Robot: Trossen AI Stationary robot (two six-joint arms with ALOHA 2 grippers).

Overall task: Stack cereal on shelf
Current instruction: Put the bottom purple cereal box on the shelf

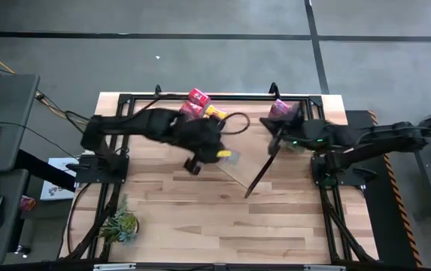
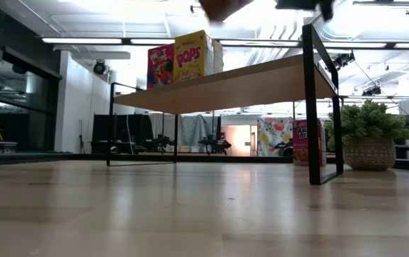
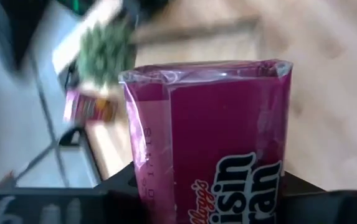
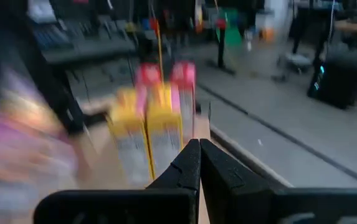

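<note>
So the left gripper (image 3: 209,186) is clamped on a magenta raisin bran box (image 3: 218,137), fingers pinching it from both sides. From overhead that left gripper (image 1: 200,154) sits over the shelf (image 1: 245,169), roughly mid-table. The right gripper (image 4: 199,155) has its fingers pressed together with nothing between them, hanging near the shelf's right end by the far right of the table (image 1: 200,226). The shelf stands on its thin black end frames, and a red cereal box (image 2: 160,66) and a yellow Pops box (image 2: 192,56) stand upright side by side on its far left part. Another pink cereal box (image 2: 306,141) sits on the tabletop behind the right frame, next to a potted plant (image 2: 368,143). A second plant (image 1: 119,224) is at the near left corner.
</note>
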